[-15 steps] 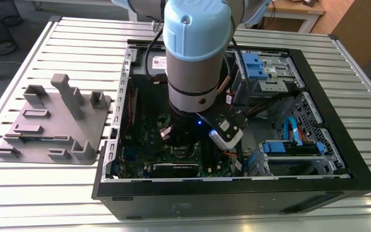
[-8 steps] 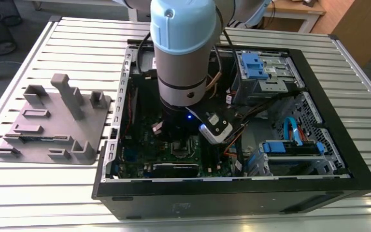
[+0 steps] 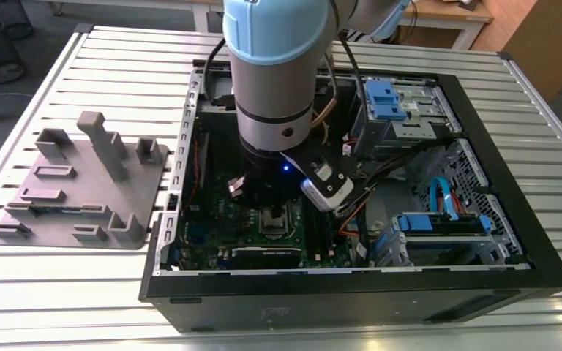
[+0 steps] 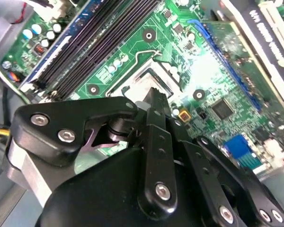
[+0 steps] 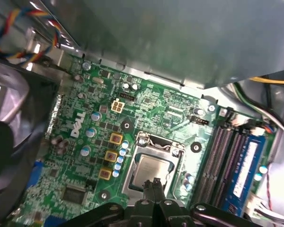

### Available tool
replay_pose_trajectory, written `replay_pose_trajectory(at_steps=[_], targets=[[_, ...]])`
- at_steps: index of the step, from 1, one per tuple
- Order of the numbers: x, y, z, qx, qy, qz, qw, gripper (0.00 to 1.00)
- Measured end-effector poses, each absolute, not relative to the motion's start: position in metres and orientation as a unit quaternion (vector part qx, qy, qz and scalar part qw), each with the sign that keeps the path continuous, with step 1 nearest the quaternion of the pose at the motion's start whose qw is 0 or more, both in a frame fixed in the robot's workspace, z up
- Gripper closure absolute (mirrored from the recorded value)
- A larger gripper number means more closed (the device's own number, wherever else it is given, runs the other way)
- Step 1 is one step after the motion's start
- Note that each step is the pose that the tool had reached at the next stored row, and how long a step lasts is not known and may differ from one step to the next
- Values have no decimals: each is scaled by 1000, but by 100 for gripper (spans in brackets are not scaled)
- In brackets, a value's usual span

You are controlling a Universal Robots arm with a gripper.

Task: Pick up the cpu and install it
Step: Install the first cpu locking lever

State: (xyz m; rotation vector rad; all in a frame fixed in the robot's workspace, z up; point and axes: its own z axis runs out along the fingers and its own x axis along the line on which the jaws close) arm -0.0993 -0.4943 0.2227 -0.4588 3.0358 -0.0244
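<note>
Your claw (image 5: 155, 183) hangs low inside the open computer case (image 3: 515, 219), and its black fingers (image 4: 157, 105) stand pressed together, so it is narrow and holds nothing. Directly under the fingertips you see the cpu (image 5: 154, 169), a pale silvery square that already lies flat inside the socket frame (image 5: 128, 174) on the green circuit board (image 5: 151, 113). In both wrist views the tips are at the edge of the chip; you cannot tell whether they touch it. Beside the claw, past the socket, the dark memory slots (image 5: 217, 163) run in a row. In the exterior view the arm (image 3: 273, 80) comes down from above into the case, and the grey plastic tray (image 3: 76, 186) with upright posts sits well apart from the claw, outside the case on the slatted table (image 3: 56, 285), toward the exterior view's left.
</note>
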Motion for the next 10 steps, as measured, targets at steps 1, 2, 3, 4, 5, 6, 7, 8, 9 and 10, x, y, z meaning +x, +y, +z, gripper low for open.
replay_pose_trajectory(at_steps=[1, 2, 3, 4, 5, 6, 7, 8, 9, 10], targets=[[-99, -494, 224, -149, 988, -8, 36, 89], [-99, -494, 224, -149, 988, -8, 36, 89], [-99, -494, 224, -149, 988, -8, 36, 89], [-99, -494, 224, -149, 988, -8, 36, 89], [-99, -494, 225, -149, 988, -8, 36, 89], [-99, -494, 225, -149, 988, -8, 36, 89], [-99, -494, 226, -149, 988, -8, 36, 89], [-99, -494, 228, -149, 988, -8, 36, 89], [-99, -494, 228, -149, 988, -8, 36, 89], [-99, -494, 228, -149, 988, -8, 36, 89]])
